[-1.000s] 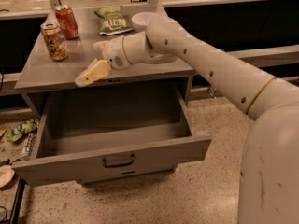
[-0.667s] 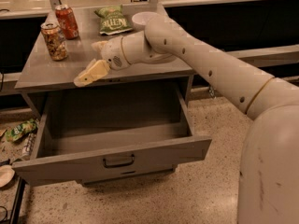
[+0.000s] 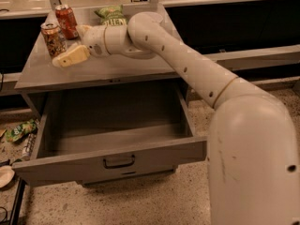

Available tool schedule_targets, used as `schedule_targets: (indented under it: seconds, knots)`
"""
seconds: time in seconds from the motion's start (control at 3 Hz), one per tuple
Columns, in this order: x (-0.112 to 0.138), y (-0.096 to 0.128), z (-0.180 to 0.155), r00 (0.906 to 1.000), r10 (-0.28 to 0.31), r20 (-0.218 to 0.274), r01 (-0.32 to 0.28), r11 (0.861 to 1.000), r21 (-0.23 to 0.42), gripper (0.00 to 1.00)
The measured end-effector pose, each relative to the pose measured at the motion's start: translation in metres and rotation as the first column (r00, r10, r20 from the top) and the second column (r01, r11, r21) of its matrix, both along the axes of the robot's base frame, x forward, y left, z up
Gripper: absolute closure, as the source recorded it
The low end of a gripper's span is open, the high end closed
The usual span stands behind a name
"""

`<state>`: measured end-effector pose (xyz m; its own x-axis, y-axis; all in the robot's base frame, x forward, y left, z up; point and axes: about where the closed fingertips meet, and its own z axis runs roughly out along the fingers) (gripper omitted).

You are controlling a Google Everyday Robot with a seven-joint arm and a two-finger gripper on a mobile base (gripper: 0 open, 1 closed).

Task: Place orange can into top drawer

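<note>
The orange can (image 3: 53,39), mottled brownish with a silver top, stands upright at the back left of the grey cabinet top (image 3: 117,67). My gripper (image 3: 76,43) hovers just right of it, open, with one pale finger (image 3: 70,56) low in front and the other behind; it holds nothing. The top drawer (image 3: 112,151) is pulled wide open below, empty inside, with its dark bar handle (image 3: 118,161) on the front.
A brighter red-orange can (image 3: 66,21) stands just behind the orange can. A green chip bag (image 3: 111,15) lies at the back of the cabinet top. Litter (image 3: 21,130) and a white dish (image 3: 4,176) lie on the floor at the left.
My gripper has moved left and back across the cabinet top, closer to the orange can. The cans and the drawer have not moved.
</note>
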<state>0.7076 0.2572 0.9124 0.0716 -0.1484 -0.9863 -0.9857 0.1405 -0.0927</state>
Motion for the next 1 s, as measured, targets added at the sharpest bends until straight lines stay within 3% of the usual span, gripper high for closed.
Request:
schedule_targets:
  seconds: [0.33,0.67,1.0]
  knots:
    - [0.029,0.028,0.011,0.9989,-0.042,0.022,0.041,0.997,0.064,0.0]
    - [0.059,0.062,0.002,0.9954,-0.095,0.011,0.094,0.994,0.046,0.0]
    - [0.085,0.065,-0.012,0.9874,-0.158,-0.008,0.158,0.987,-0.009,0.0]
